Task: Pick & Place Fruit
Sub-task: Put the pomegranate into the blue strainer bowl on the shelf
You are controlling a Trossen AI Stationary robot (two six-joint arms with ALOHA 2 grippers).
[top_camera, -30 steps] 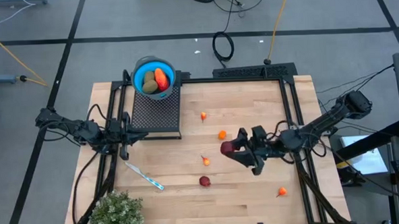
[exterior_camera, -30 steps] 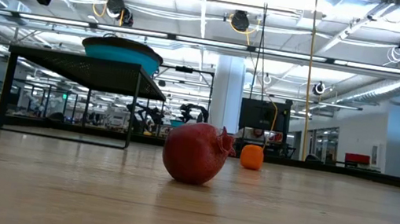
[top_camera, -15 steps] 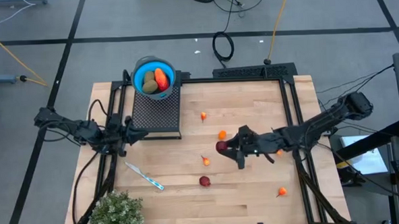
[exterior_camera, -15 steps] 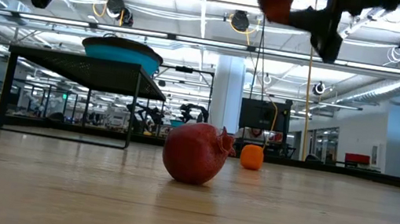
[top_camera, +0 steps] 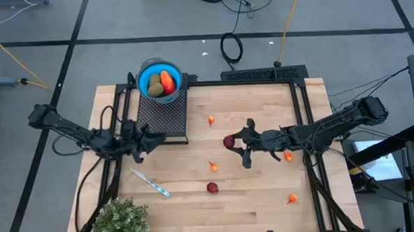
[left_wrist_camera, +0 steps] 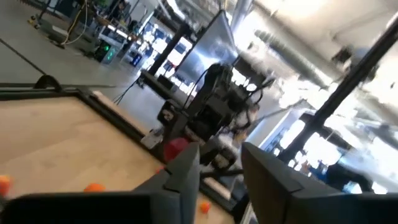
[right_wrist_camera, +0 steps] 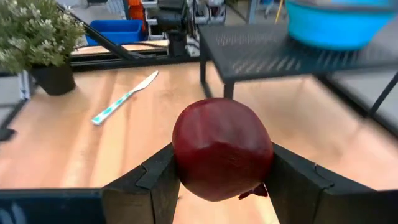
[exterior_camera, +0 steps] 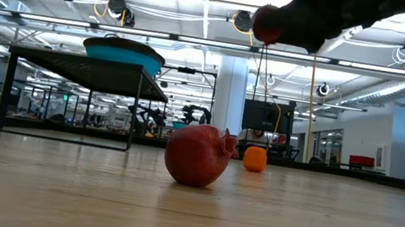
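A dark red round fruit (right_wrist_camera: 222,149) sits in my right gripper (top_camera: 230,142), in the air over the table's middle; the low view shows the gripper (exterior_camera: 280,22) high above the wood. My left gripper (top_camera: 148,141) hovers open near the black mesh stand (top_camera: 161,115); its wrist view shows the gap (left_wrist_camera: 219,168). The blue bowl (top_camera: 160,79) on the stand's far end holds an olive oval and a red-orange piece. On the table lie another dark red round (top_camera: 212,188) and small orange pieces (top_camera: 211,120), (top_camera: 213,166), (top_camera: 292,198). My right gripper pinches the dark red round fruit by its two opposite sides (right_wrist_camera: 181,155), one finger (right_wrist_camera: 152,180) on each. The fingers reach in roughly level from the table's right. The fruit is lifted clear of the table (top_camera: 229,141).
A blue-and-white stick (top_camera: 150,182) lies near the left side, and a bushy green plant (top_camera: 119,221) stands at the near left corner. Another orange piece (top_camera: 288,155) shows beside the right arm. Black rails frame the table's left, far and right edges.
My right gripper has carried the dark red fruit toward the table's left and far edge, nearer the stand, staying shut on it. My left gripper has moved toward the table's right, along the stand's near side.
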